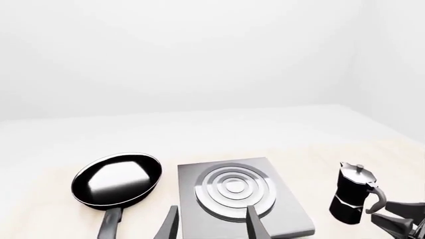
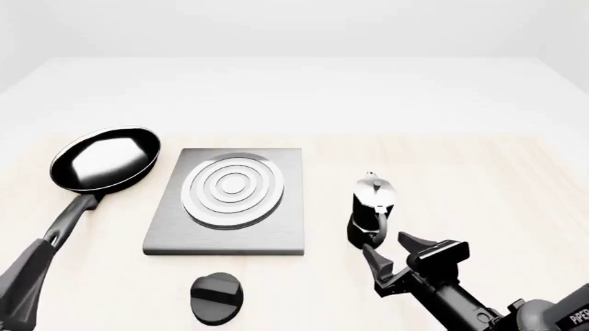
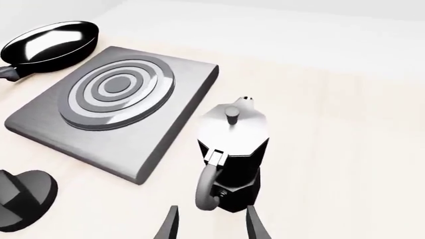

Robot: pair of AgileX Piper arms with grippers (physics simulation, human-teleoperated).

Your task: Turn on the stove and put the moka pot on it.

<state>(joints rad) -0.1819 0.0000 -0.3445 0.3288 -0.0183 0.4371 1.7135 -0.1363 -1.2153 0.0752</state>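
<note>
Pot point(image 2: 371, 210) upright on surface point(image 2: 478, 179), just right of stove point(image 2: 230, 200), apart from its edge. Handle faces back toward right gripper point(image 2: 394, 261). Lid knob on top, spout pointing away.

Right gripper just behind handle, fingers spread wide, grasping nothing. In right wrist view, both fingers point(image 3: 256, 224) flank handle point(image 3: 207, 186) low down, not yet touching.

Left gripper point(image 1: 211, 224): fingers parted, empty, held off to left of stove. In front view it shows, low at left edge.

Knob point(image 2: 217, 296) on surface near front of stove, separate, ridge running on a slant. Untouched by either gripper; burner state not readable.

Pan point(image 2: 103, 160) left of stove, handle trailing toward near edge. Not part of job.

Step in hand, by judgement: closing on pot handle with right gripper. To do well:
- Ease forward until handle sits deep between fingers, not at tips.
- Centre on handle loop before closing; off-centre pinch likely to swing pot.
- Close firmly; handle curved and smooth, slip likely.
- Lift straight up enough to clear stove edge before moving left.
- Keep pot level; tall and narrow, tips easily if nudged at base.
- Set down centred on rings point(image 2: 233, 187).

Knob turn suits left gripper, nearer that side.
</note>
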